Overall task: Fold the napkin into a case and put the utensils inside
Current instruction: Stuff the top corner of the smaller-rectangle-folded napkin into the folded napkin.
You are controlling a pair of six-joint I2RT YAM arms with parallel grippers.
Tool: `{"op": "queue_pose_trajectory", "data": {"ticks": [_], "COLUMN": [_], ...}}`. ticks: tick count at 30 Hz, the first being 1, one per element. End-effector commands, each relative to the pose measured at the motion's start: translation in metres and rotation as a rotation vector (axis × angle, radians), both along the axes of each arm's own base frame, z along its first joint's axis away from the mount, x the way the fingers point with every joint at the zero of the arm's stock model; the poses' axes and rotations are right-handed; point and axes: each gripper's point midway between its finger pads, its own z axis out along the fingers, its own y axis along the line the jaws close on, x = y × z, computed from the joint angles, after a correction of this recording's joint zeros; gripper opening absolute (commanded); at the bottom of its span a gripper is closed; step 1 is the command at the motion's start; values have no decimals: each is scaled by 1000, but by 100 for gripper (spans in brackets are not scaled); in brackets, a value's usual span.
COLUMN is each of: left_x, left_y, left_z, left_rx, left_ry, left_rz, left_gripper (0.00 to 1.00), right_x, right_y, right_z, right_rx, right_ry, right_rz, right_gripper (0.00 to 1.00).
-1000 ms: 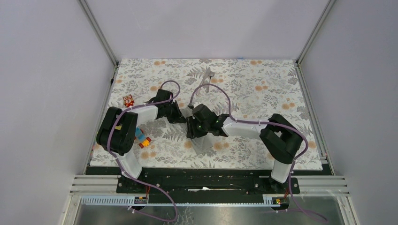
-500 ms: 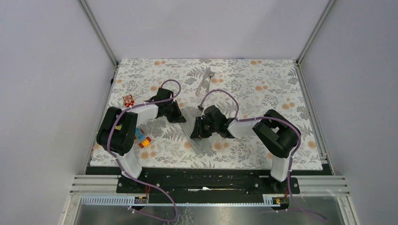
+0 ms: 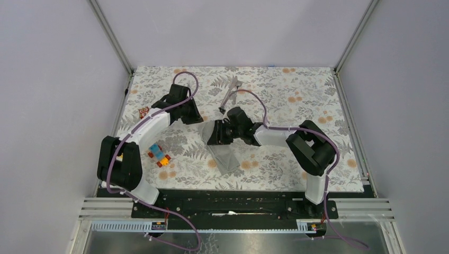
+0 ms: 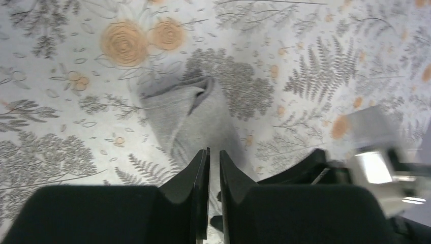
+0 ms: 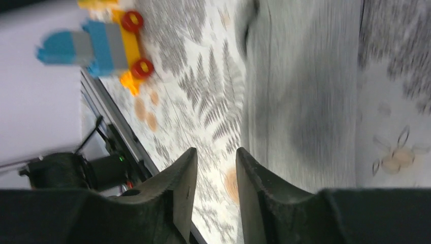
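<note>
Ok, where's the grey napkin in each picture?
Top view: the napkin lies in the middle, slightly toward the near edge.
Left wrist: upper middle.
Right wrist: upper right, filling much of that side.
Shared landmark: the flowery tablecloth beneath it in all three.

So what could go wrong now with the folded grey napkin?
The napkin looks only loosely folded and the right jaws hover right by it, so a nudge could pull the fold open. The utensils lie farther back on the tablecloth; an arm reaching for them might drag across the napkin. The toy blocks nearby could get bumped too.
</note>
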Motion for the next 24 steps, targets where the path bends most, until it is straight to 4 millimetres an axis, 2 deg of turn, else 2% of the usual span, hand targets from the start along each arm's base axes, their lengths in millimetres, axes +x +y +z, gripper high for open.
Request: {"op": "queue_pose_trajectory", "data": {"ticks": [1, 4, 7, 10, 13, 18, 21, 24], "left_x": [4, 12, 17, 21, 23, 16, 10, 7], "left_y": [23, 26, 22, 17, 10, -5, -13, -16], "left_z": [-19, -23, -30, -40, -54, -79, -96, -109], "left_rx": [75, 72, 50, 24, -3, -47, -86, -99], "left_ry": [48, 44, 48, 55, 76, 122, 159, 193], "left_rz": [75, 101, 102, 97, 85, 58, 49, 61], "left_gripper": [14, 11, 8, 7, 5, 3, 3, 1], "right_x": [37, 52, 63, 70, 68, 64, 63, 66], "right_y": [17, 23, 27, 31, 37, 29, 27, 25], "right_z": [25, 16, 6, -2, -14, -35, -37, -30], "right_rx": [71, 62, 54, 45, 56, 33, 19, 6], "right_ry": [-33, -32, -28, -25, 9, 32, 30, 8], "right_rz": [-26, -42, -52, -59, -50, -77, -73, -71], "right_gripper": [38, 27, 9, 1, 0, 0, 0, 0]}}
